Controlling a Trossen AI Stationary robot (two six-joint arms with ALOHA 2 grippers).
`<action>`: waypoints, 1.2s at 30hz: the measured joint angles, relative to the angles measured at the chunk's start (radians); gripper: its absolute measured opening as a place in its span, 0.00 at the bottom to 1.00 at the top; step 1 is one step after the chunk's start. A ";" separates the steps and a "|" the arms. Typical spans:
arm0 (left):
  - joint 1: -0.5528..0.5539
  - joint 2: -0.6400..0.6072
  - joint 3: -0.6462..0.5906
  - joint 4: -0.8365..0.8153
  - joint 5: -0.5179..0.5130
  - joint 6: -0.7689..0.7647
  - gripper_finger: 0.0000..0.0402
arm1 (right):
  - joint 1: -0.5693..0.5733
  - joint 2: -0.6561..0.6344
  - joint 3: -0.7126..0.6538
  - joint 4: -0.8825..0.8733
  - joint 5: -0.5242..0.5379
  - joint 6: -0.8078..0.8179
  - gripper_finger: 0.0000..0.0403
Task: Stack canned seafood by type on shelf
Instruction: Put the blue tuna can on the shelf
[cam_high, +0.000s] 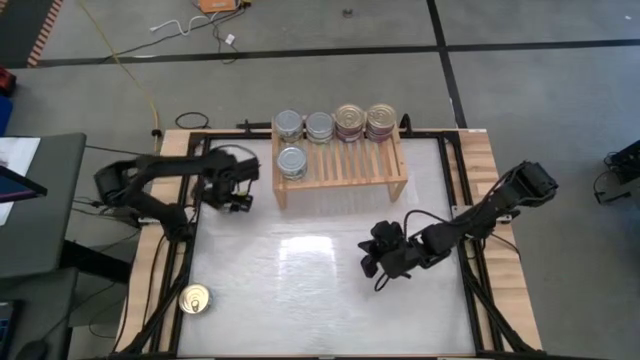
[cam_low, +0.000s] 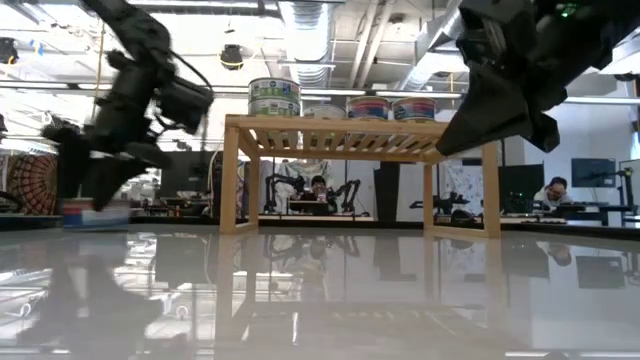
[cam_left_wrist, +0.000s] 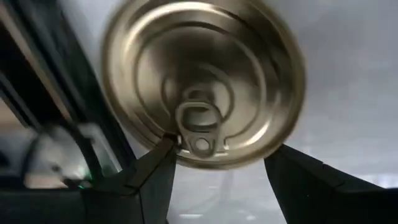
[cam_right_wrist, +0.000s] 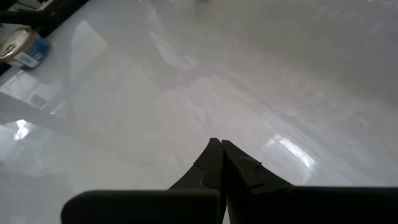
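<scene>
Robotics lab / open workshop. Exposed ceiling ducts (cam_low: 330, 20) and pipes overhead, strip lights, monitors (cam_low: 592, 172) on far benches, seated people (cam_low: 552, 190) at desks in bkgd, more spider-like robot rigs (cam_low: 290, 185) behind. Concrete floor (cam_high: 520, 25) w/ taped lines, loose cables (cam_high: 190, 25).

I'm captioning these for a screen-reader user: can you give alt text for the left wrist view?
A round gold can with a pull-tab lid fills the view, seen beyond the left gripper's two dark fingers. Behind it lies the glossy white table, with the arm's dark frame along one edge.
</scene>
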 joint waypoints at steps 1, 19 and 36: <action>-0.014 -0.039 -0.036 0.014 0.011 -0.042 0.57 | 0.004 0.000 0.000 0.003 0.000 -0.003 0.07; -0.525 -0.631 -0.172 0.187 -0.048 -0.662 0.57 | 0.018 0.000 0.000 0.187 -0.001 -0.051 0.07; -0.557 -0.670 -0.044 0.017 -0.396 -0.714 0.57 | 0.011 0.000 0.000 0.269 -0.001 -0.128 0.07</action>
